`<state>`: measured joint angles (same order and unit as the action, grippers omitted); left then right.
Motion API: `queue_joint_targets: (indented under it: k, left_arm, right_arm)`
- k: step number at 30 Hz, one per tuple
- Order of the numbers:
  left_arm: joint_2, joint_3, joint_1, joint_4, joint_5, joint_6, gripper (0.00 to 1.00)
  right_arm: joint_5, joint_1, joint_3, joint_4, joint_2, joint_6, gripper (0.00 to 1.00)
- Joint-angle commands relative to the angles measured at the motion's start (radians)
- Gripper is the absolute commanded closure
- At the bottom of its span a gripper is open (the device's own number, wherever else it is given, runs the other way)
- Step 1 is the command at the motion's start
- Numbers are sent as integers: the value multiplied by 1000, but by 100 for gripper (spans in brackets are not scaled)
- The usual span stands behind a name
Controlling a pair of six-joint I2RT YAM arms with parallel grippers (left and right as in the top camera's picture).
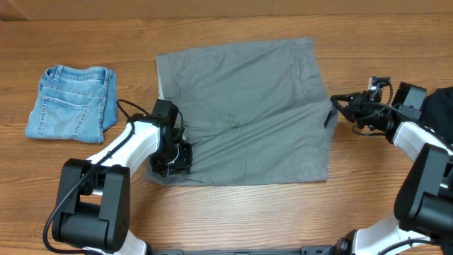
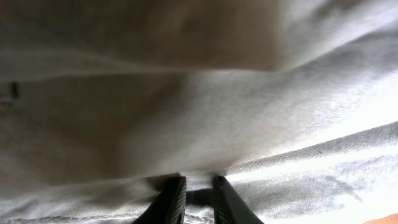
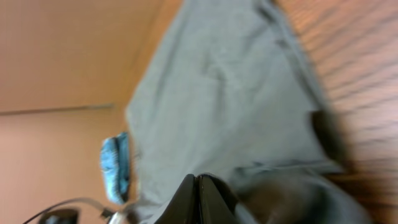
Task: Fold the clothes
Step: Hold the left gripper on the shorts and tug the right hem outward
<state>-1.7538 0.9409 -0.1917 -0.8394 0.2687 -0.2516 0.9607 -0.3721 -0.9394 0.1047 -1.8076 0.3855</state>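
The left white-and-black robot arm (image 1: 131, 145) reaches from the lower left of the frame toward the centre, with its wrist bent down. Its black two-finger claw (image 1: 172, 159) is almost closed and rests on the large grey cloth shorts (image 1: 248, 106). The right white-and-black arm (image 1: 414, 138) rises from the lower right and stretches leftward. Its black claw (image 1: 334, 99) has both fingers pressed together.

The black garment (image 1: 442, 106) is cut off by the overhead view's right edge. The right end effector (image 3: 198, 183) does not pinch the plain grey cloth shorts (image 3: 230, 93).
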Motion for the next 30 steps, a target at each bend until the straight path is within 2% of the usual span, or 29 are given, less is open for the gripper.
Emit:
queue_joint_targets:
  k: [1,2,3,10,16,18,19,20,21,27,30]
  left_arm:
    - [-41,-42,21,39,-172,28,79]
    - [-41,-42,21,40,-172,28,79]
    - [-41,-42,21,39,-172,28,79]
    - [-41,-42,21,32,-172,39,79]
    - [-41,-42,21,33,-172,43,79]
    - [-41,-42,21,33,-172,43,79]
    - [-41,-42,21,34,-172,43,79]
    - [-41,-42,21,34,-172,43,79]
    - [-41,-42,21,34,-172,43,79]
    - [-41,-42,21,29,-172,47,79]
    - [-41,-42,21,25,-172,46,79]
  right_arm:
    - [88,-16,-5,1,5,7,85]
    - [69,-16,-5,20,5,7,69]
    - [49,-20,-5,41,5,7,63]
    - [-175,-95,-5,246,5,2,63]
    - [-201,-154,-4,353,5,-43,59]
    - [-198,-135,-2,367,5,-42,55]
    - [-200,-118,0,364,5,-42,50]
    - [-201,-95,0,352,5,-42,40]
    - [-201,-75,1,335,5,-37,37]
    - [-312,29,0,209,5,163,35]
    - [-336,63,1,176,5,216,44]
